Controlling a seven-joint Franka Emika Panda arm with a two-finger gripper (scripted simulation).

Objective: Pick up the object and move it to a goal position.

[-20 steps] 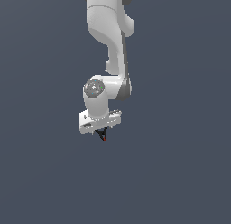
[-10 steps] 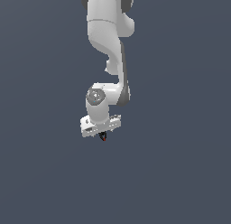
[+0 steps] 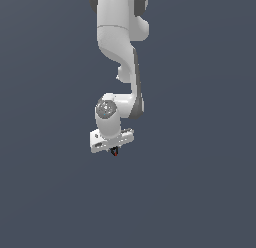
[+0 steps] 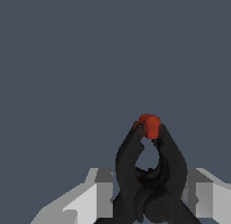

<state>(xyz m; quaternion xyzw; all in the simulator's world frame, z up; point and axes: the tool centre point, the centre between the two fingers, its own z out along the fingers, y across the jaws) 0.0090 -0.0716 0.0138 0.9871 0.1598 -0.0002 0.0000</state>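
Where the single white gripper (image 3: 114, 150) hangs just below the exterior frame's centre, it is clamped on one object (image 4: 151, 173). That object is small and red, between the tips of the gripper's two curved black fingers.

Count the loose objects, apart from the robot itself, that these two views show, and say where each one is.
1. The small red object sits between the fingers of the gripper, below the white arm. Nothing else shows; the arm could hide something.
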